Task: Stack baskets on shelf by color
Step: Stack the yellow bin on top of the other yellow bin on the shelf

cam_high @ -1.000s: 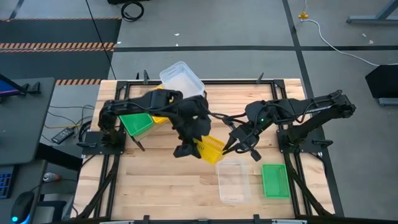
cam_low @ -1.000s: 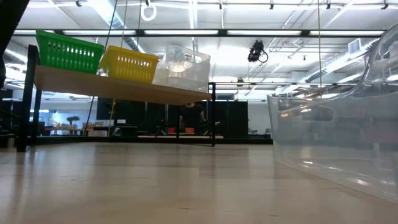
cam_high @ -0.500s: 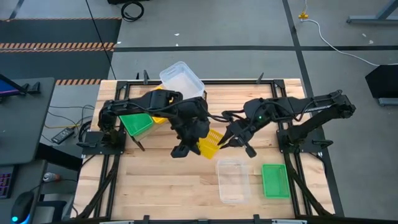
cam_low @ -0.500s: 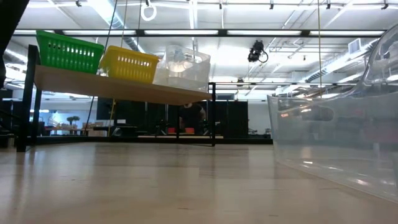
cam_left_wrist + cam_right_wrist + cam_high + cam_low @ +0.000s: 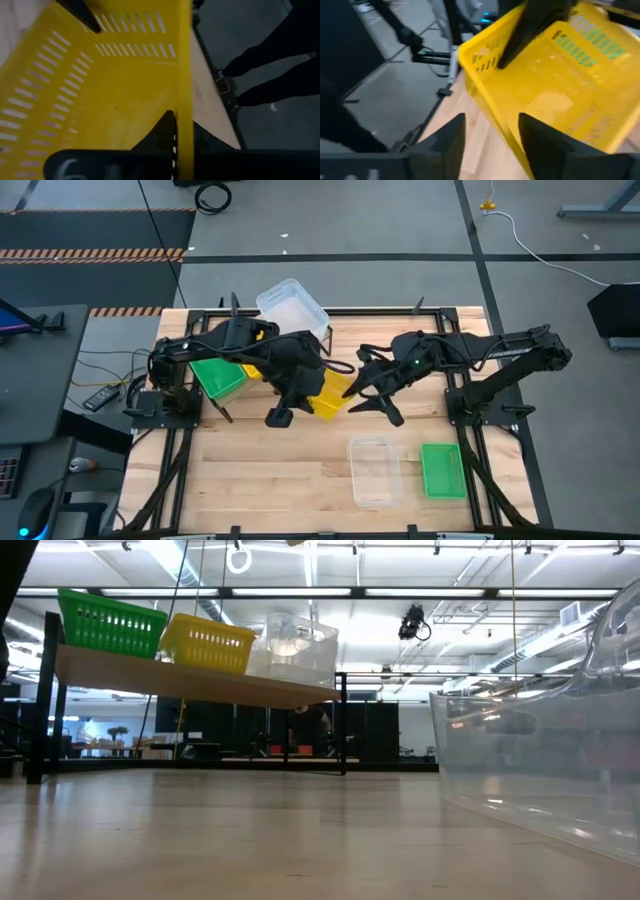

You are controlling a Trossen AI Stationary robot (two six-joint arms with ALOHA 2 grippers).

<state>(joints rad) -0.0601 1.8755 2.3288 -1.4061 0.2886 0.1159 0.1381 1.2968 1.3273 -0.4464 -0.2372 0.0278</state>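
While clamped in the left hand (image 5: 312, 397), yellow basket (image 5: 328, 397) just beside right hand (image 5: 366, 392)

Front half of the desk (image 5: 250, 480) is wide open except the clear basket (image 5: 374, 470) and green basket (image 5: 441, 470) (front right), while both arms crowd the middle.

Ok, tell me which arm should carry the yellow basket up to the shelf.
Left. The left gripper is shut on the yellow basket rim, near the shelf. The right gripper is open, off the basket.
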